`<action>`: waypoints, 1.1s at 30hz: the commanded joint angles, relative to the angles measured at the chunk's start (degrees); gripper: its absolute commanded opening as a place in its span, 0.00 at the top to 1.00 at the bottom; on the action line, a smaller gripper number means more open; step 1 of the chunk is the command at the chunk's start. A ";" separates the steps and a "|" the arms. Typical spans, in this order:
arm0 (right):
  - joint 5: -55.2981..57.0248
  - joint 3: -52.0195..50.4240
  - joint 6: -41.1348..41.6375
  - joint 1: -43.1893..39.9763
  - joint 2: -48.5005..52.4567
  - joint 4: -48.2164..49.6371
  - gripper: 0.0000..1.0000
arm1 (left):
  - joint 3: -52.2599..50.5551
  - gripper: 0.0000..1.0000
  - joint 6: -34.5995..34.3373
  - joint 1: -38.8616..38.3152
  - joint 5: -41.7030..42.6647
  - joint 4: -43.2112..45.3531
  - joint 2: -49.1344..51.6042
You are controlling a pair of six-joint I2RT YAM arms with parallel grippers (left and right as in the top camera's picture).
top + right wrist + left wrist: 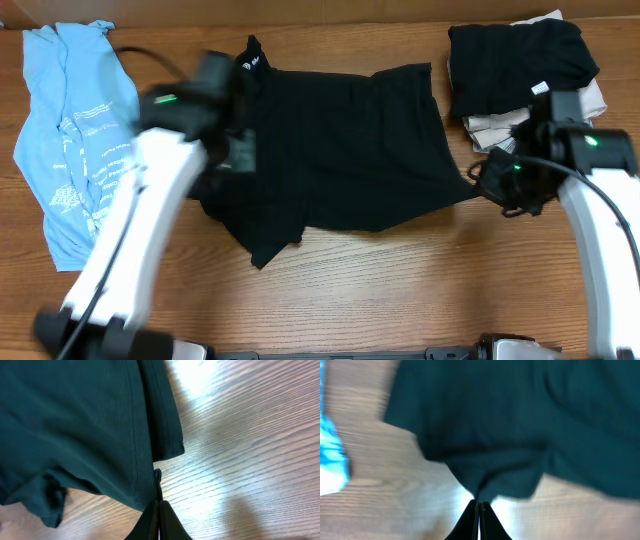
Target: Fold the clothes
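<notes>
Light blue tee (70, 130) lies crumpled, far left on woodgrain bench (400, 290). Mid-bench, black T-shirt (340, 150) lies limp. The views show me left jaws shut above it, right jaws clenched on its stitched hem.

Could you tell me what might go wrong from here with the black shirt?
1. The right fingers pinch only a small tuck of the black shirt at their tips, so it may slip out when pulled.
2. The blue tee lies right by the left arm; a sweep could drag it.
3. The folded pile sits right next to the right arm and could get knocked.
</notes>
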 commanded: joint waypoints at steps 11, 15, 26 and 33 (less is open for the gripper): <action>3.13 -7.30 2.80 -0.74 -4.61 1.07 0.96 | 0.31 0.96 2.05 13.44 0.76 8.28 11.17; 5.11 -8.70 4.00 -2.03 -4.61 1.18 0.96 | 0.31 0.96 2.12 15.52 1.84 9.33 18.95; 0.76 -10.19 1.38 -13.38 -4.55 6.62 0.96 | 1.66 0.96 7.85 16.37 6.36 11.50 24.98; -0.39 -11.02 -0.81 -14.60 -4.57 6.67 0.96 | 11.19 0.96 10.27 18.16 11.13 2.97 22.84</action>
